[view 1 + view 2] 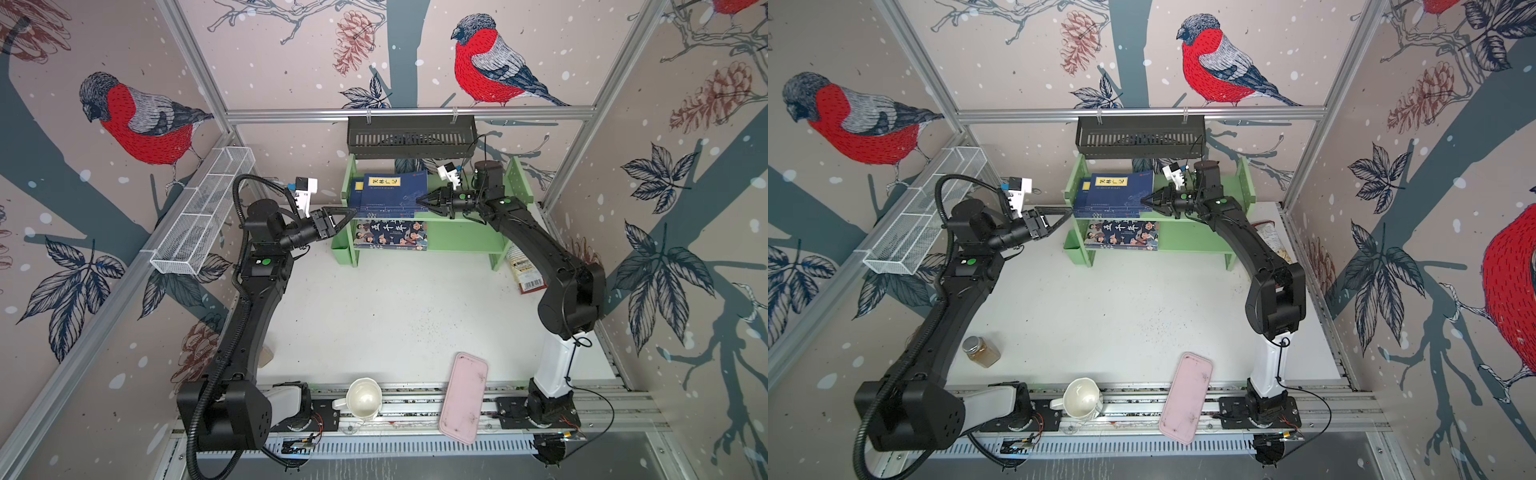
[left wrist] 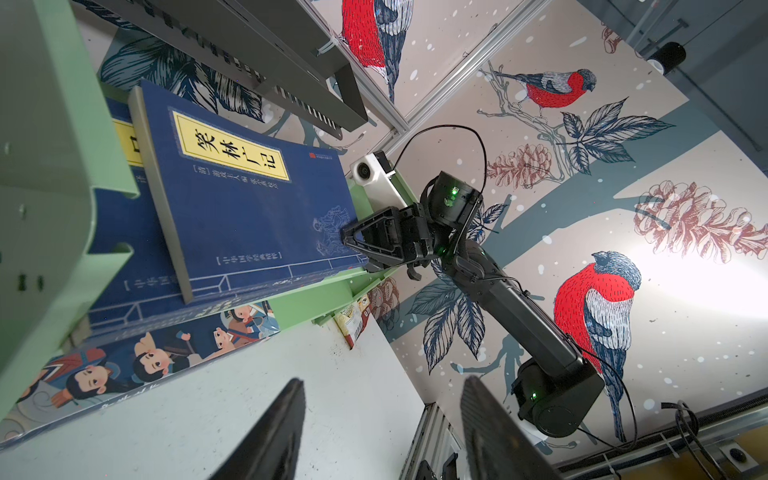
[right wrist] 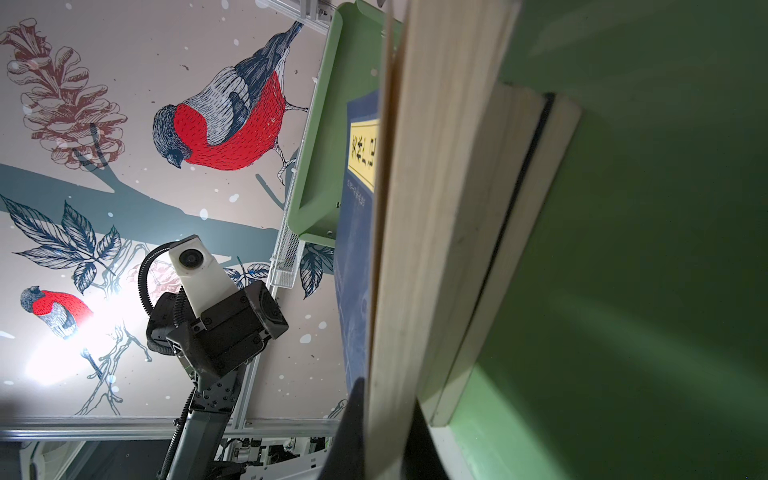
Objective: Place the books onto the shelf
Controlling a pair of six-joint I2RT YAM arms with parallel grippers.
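The right gripper (image 1: 419, 200) is clamped on the right-hand edge of the top navy book (image 1: 392, 189). In the right wrist view its dark fingers (image 3: 349, 436) straddle that book's cream page block. The left gripper (image 1: 347, 222) stands about half open with nothing between its fingers (image 2: 274, 432). It is just beside the left side panel of the shelf (image 1: 465, 235), about level with the upper tier.

The top navy book lies on a stack of navy books (image 1: 356, 198) on the upper tier, set off to the right of those beneath it. The cartoon-cover book (image 1: 390, 235) lies flat on the lower tier, toward its left end.

The light green shelf stands at the back of a white tabletop (image 1: 395, 311), matte and flecked with dark specks. The walls carry paper printed with red-breasted birds, pine cones and leaves, held in aluminium frame rails. A black slotted basket (image 1: 411, 135) hangs from the back rail above the shelf, and a white wire mesh basket (image 1: 203, 212) runs along the left wall. At the front, a pink tray (image 1: 463, 399) with rounded corners overhangs the rail, with a white mug (image 1: 365, 400) near it.

A printed snack bag (image 1: 527, 272) is largely hidden behind the right arm and the shelf's side panel. A small glass jar (image 1: 980, 351) with a metal lid stands near the left arm in a top view. How many books make up the stack cannot be counted.
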